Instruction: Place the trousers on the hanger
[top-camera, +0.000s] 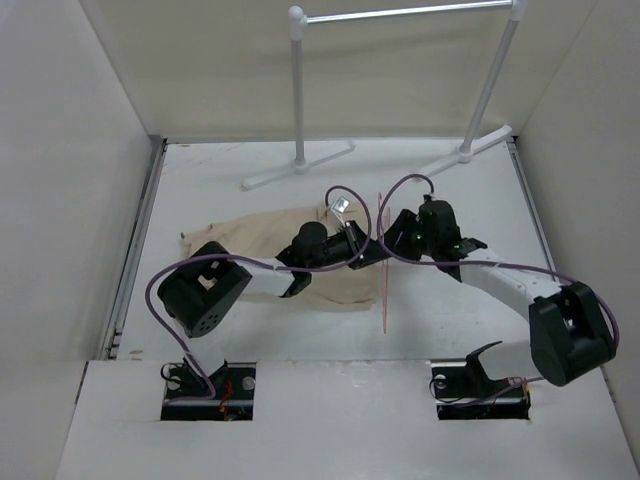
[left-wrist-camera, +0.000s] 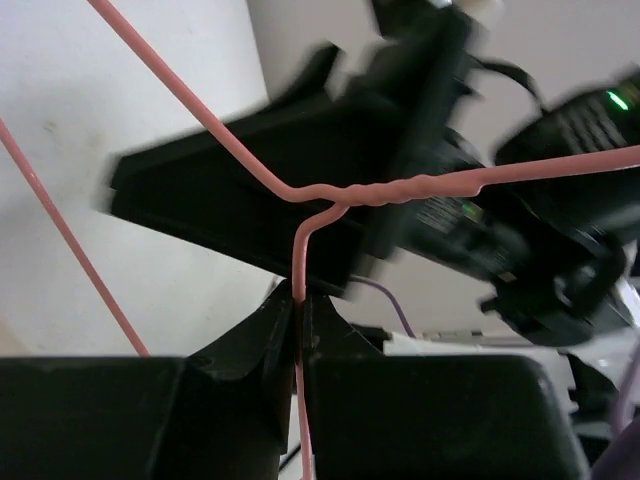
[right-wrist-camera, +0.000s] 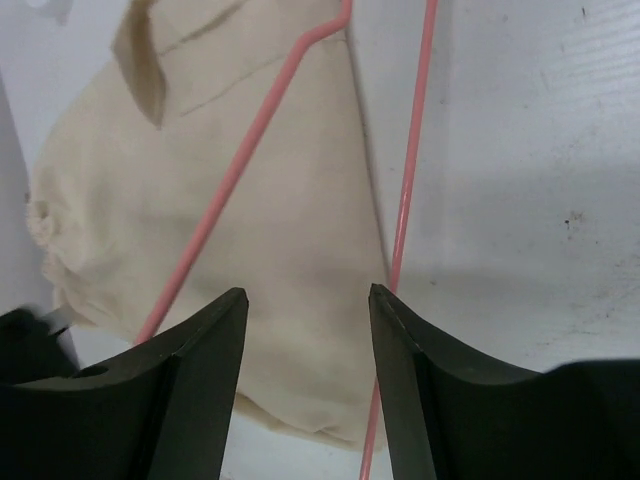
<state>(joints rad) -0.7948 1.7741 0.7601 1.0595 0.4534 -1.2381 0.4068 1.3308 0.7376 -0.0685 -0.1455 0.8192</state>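
Note:
The beige trousers (top-camera: 250, 235) lie crumpled on the white table, left of centre. The thin pink hanger (top-camera: 385, 295) stands on edge beside their right end. My left gripper (top-camera: 358, 250) reaches over the trousers and is shut on the hanger wire just below its twisted neck (left-wrist-camera: 400, 188), the wire pinched between the jaws of the left gripper (left-wrist-camera: 300, 300). My right gripper (top-camera: 395, 240) is open and empty just right of the hanger. In the right wrist view that gripper (right-wrist-camera: 305, 295) hovers over the trousers (right-wrist-camera: 290, 200) and the hanger's wires (right-wrist-camera: 408, 190), touching neither.
A white pipe garment rack (top-camera: 298, 90) with feet stands at the back of the table. White walls enclose the table on the left, right and back. The right arm's black body (left-wrist-camera: 470, 220) sits close behind the hanger neck in the left wrist view.

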